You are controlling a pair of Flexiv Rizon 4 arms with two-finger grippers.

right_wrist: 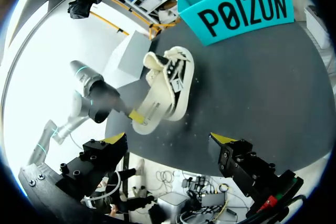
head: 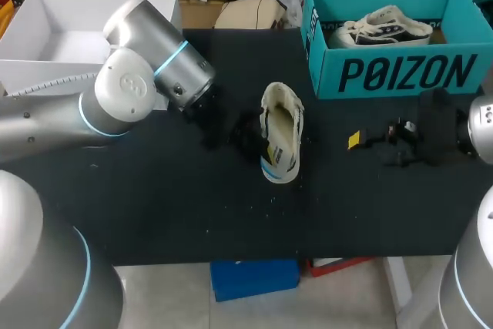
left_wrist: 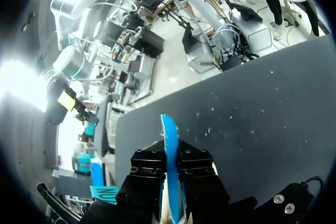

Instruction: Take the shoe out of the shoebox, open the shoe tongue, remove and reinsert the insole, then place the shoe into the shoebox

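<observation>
A cream shoe lies on the black table, to the front left of the teal shoebox. In the right wrist view the shoe rests on its sole, and a pale insole sticks out of its opening. My left gripper is at the shoe's left side. In the left wrist view its fingers are shut on the thin, blue-edged insole. My right gripper is open with nothing in it, hanging over the table to the right of the shoe.
A second shoe sits inside the teal shoebox. A white open box stands at the back left, behind my left arm. The table's front edge is well clear of the shoe.
</observation>
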